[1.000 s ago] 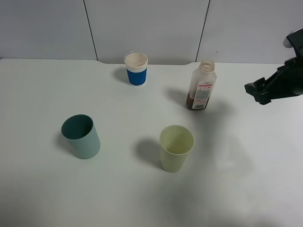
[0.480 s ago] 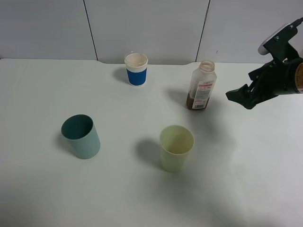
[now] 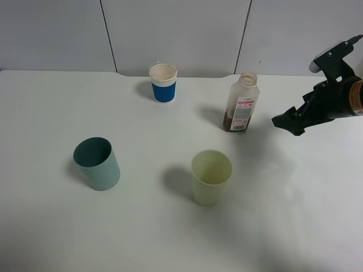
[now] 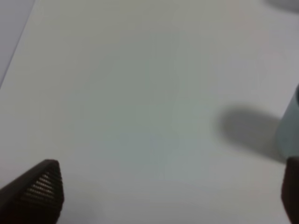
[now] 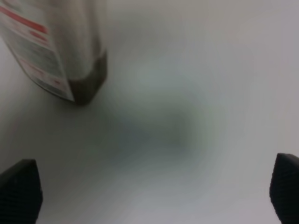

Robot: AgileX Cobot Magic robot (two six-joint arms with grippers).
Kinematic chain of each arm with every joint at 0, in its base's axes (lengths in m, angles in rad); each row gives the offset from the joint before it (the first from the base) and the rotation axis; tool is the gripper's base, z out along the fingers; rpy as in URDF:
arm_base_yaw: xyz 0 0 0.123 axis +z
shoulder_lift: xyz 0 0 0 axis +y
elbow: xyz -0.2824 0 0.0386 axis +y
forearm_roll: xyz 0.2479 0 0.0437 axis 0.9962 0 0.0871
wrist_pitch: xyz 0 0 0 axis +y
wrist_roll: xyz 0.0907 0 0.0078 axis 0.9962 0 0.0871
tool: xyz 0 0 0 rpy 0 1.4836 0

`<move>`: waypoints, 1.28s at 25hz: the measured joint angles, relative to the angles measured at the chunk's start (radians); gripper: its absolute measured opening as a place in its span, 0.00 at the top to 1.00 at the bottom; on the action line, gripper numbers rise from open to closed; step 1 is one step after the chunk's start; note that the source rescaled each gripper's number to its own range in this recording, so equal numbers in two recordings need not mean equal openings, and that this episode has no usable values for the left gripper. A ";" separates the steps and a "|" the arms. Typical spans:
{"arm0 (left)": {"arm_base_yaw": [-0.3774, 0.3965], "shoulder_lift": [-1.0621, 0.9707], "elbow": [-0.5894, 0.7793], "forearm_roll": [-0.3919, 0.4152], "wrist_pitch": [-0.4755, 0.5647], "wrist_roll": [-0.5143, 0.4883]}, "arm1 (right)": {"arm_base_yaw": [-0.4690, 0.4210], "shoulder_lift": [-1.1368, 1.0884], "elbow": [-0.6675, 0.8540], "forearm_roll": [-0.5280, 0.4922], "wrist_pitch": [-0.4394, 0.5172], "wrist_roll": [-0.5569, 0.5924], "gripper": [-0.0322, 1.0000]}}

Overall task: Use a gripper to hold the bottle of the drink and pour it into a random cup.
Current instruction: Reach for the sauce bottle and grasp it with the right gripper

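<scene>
The pour has not begun. The bottle point(image 3: 242, 103) stands upright at the far right of the worktop point(image 3: 295, 198), untouched, with the dark drink point(image 3: 233, 123) low in it. The right gripper point(image 3: 290, 121) hovers near it on its right, jaws wide and empty. The left gripper point(image 4: 168, 191) also has wide, empty jaws. Grasping, carrying to the teal cup point(image 3: 97, 164) at near left, and tipping all remain. The bottle's white label carries red print too small to read.

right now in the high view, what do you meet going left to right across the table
teal cup -> paper cup -> yellow-green cup -> bottle -> right claw
</scene>
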 joint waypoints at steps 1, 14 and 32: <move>0.000 0.000 0.000 0.000 0.000 0.000 | -0.007 0.011 -0.001 -0.017 -0.016 0.000 0.01; 0.000 0.000 0.000 0.000 0.000 0.000 | -0.014 0.071 -0.111 -0.064 -0.232 -0.004 0.00; 0.000 0.000 0.000 0.000 0.000 0.000 | -0.014 0.279 -0.294 -0.066 -0.303 0.051 0.00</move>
